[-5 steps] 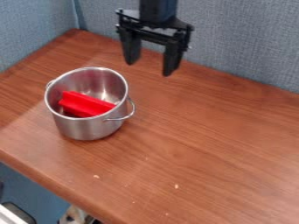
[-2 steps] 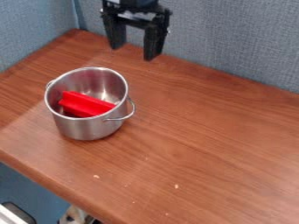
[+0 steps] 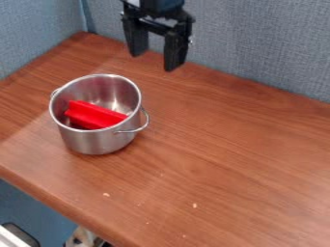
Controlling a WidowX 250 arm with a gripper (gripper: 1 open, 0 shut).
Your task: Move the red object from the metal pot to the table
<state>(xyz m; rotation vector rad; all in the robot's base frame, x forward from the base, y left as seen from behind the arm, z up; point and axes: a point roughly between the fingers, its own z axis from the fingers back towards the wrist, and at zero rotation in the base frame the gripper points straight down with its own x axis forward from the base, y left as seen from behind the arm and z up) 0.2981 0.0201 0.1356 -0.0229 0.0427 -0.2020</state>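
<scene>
Hanging fingers-down, the tool (image 3: pixel 157 48) gapes wide above the table (image 3: pixel 233 145).

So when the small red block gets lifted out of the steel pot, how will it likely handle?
The small bright red plastic-looking block looks rigid and probably light. Its flat sides suggest it won't roll. It leans inside the shiny round steel pot, so it may scrape the wall.

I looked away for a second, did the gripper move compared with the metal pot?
Yes. The open gripper has shifted left and up in the picture, while the metal pot kept its place.
</scene>
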